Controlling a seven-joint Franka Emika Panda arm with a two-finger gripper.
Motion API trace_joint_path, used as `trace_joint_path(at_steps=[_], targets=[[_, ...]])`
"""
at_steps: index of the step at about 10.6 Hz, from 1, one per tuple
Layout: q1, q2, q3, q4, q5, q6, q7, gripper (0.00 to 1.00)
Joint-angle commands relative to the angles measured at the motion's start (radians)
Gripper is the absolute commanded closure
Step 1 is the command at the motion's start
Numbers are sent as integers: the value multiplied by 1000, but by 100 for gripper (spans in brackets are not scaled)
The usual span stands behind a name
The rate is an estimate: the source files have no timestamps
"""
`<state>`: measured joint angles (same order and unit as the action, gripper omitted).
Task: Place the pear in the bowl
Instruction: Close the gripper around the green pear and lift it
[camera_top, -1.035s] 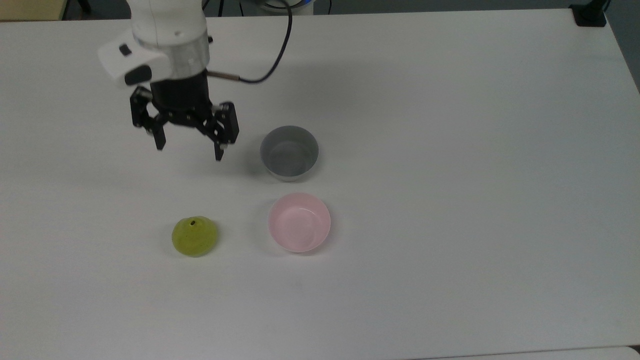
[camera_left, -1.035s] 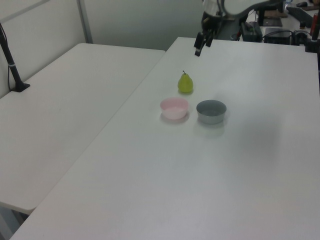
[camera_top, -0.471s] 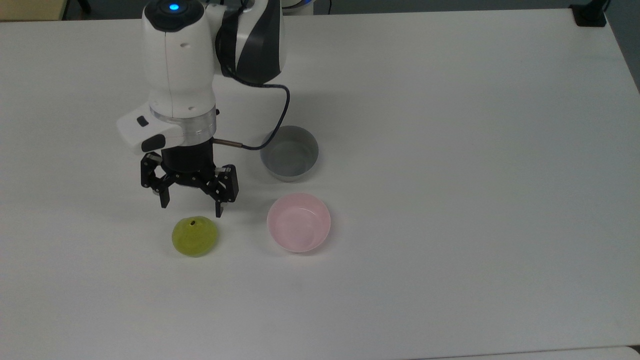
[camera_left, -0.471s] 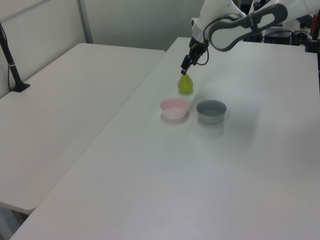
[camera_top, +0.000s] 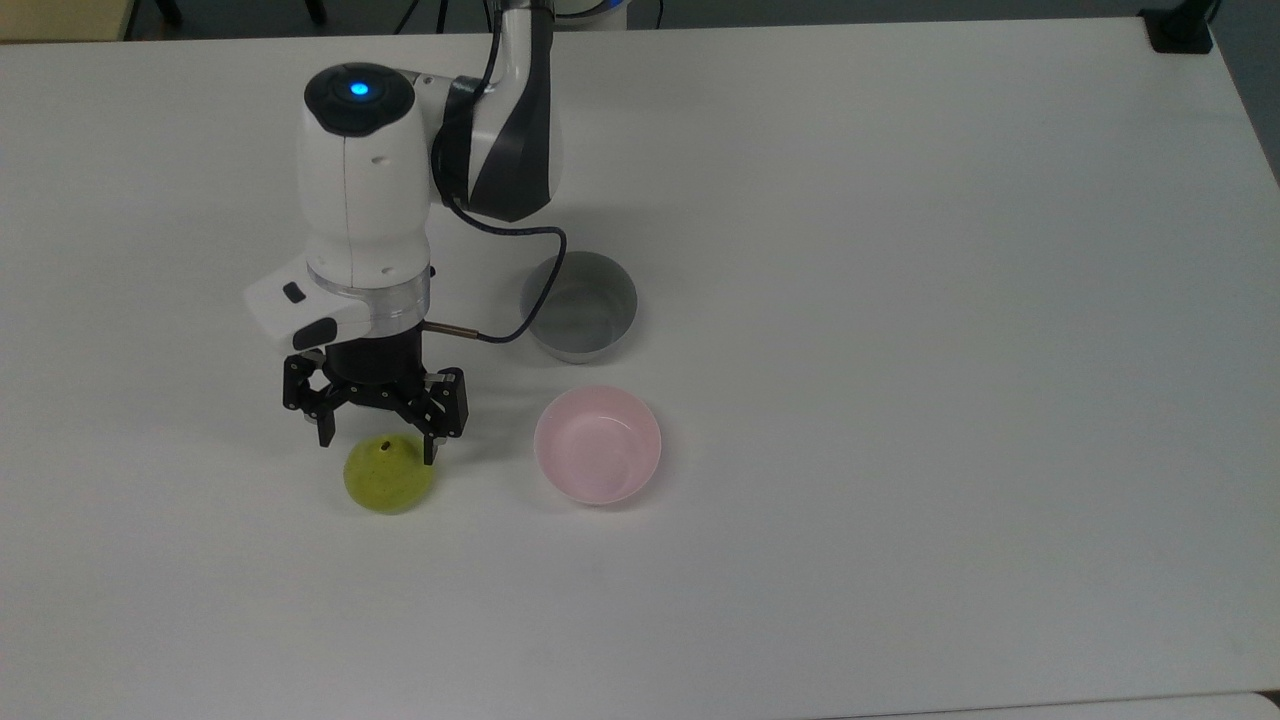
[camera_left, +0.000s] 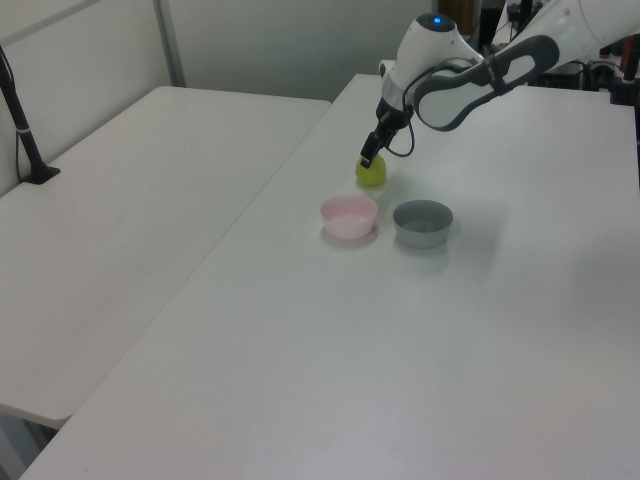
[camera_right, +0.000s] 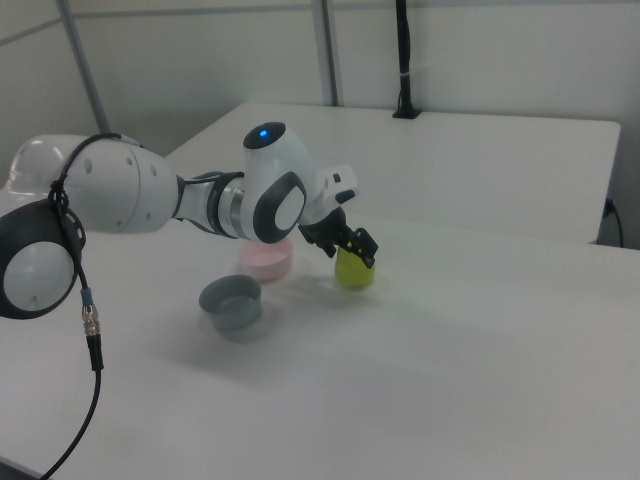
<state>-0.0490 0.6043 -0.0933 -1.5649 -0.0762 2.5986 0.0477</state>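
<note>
A robotics lab or test room is indicated. A wide, plain white counter (camera_top: 900, 300) is seen, with a second white counter (camera_left: 150, 200) butted alongside it in the left view. Bare pale walls and upright metal posts (camera_right: 325, 50) are visible behind. A black clamp-mounted pole (camera_left: 22, 130) is fixed to the second counter's edge. Dark equipment and cables (camera_left: 530, 60) are crowded at the far end. A white robot arm (camera_top: 365, 200) with a lit blue indicator is mounted over the counter.

pear (camera_top: 388, 478): matt, speckled | pink bowl (camera_top: 597, 445): glossy, smooth | table (camera_top: 900, 300): matt white
</note>
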Motion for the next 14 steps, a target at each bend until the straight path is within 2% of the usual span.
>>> trace_joint_path(at_steps=[1, 2, 3, 4, 6, 7, 9, 11, 14], targets=[[-5, 43, 3, 14, -27, 63, -3, 0], [-5, 52, 1, 14, -28, 76, -2, 0], [-5, 64, 1, 14, -27, 95, -2, 5], [-5, 64, 1, 14, -27, 98, -2, 14], [-5, 61, 1, 14, -25, 98, -2, 46], [-5, 58, 1, 14, -25, 98, -2, 51], [-11, 25, 1, 14, -17, 92, 0, 51], [-26, -53, 3, 5, -11, 66, 0, 51], [-26, -171, 3, 5, -8, -101, 1, 50]])
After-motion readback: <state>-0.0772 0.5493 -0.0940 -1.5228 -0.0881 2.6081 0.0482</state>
